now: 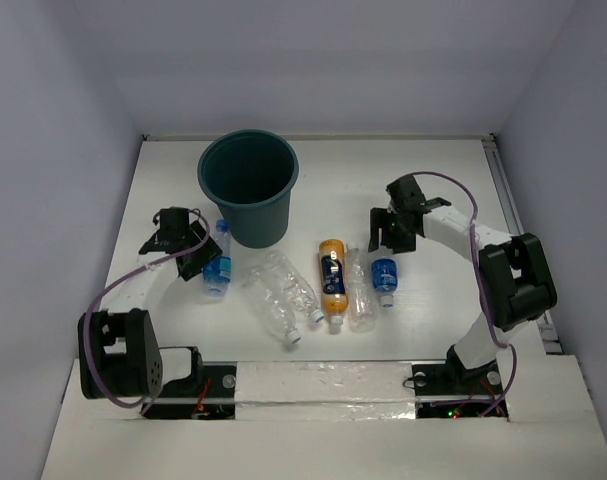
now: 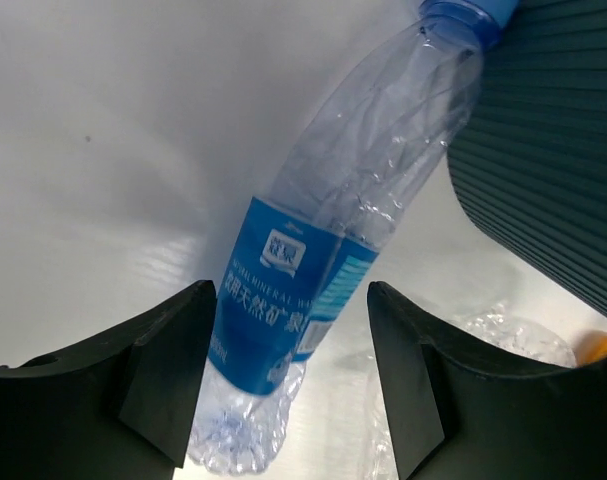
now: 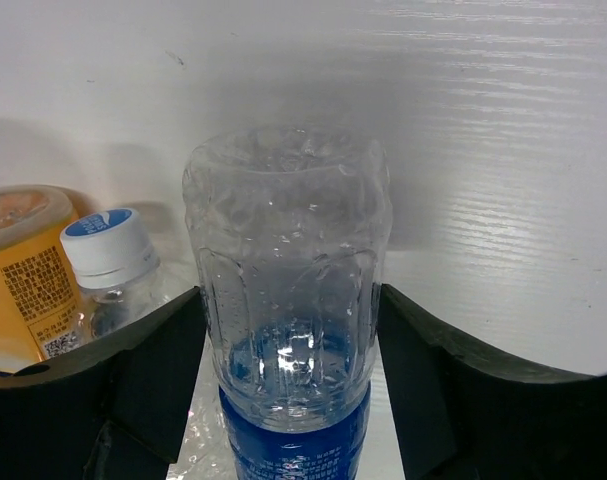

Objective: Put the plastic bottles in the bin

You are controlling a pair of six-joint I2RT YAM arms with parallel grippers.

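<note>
The left gripper (image 2: pixel 291 290) stood open, straddling a blue-labelled bottle (image 1: pixel 218 262) that lay just beside the bin (image 1: pixel 255 225), toward the left side of the bench (image 1: pixel 423 180). The right gripper (image 3: pixel 288 295) closely flanked a second blue-labelled bottle (image 1: pixel 384 275); whether it gripped could not be told. The orange bottle (image 1: pixel 331 275) and clear bottles (image 1: pixel 283 295) lay mid-bench.
</note>
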